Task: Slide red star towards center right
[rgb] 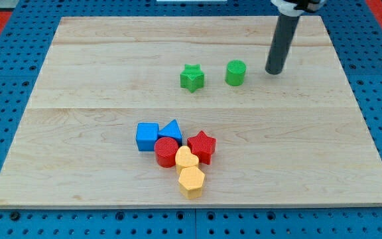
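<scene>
Wooden bench (98, 66) on blue pegboard. No claw on this arm, so nothing opens, closes or grips; it ends in a dark rod, and my tip (273, 72) sits on the bench near the view's top right, just right of the green cylinder (235, 73) and not touching it. Green star (191, 78) lies left of the cylinder. The red star (202, 147) lies well apart from my tip, below centre, at the right edge of a tight cluster: red cylinder (167, 152) to its left, yellow heart (186, 159) at its lower left, apparently touching, though the seam is hard to read. Blue cube (146, 137) and blue triangle (172, 130) sit behind; yellow hexagon (191, 182) below. The star's right side is open, so a rightward push should free it; my tip likely must first come round to its left, which the cluster crowds.
</scene>
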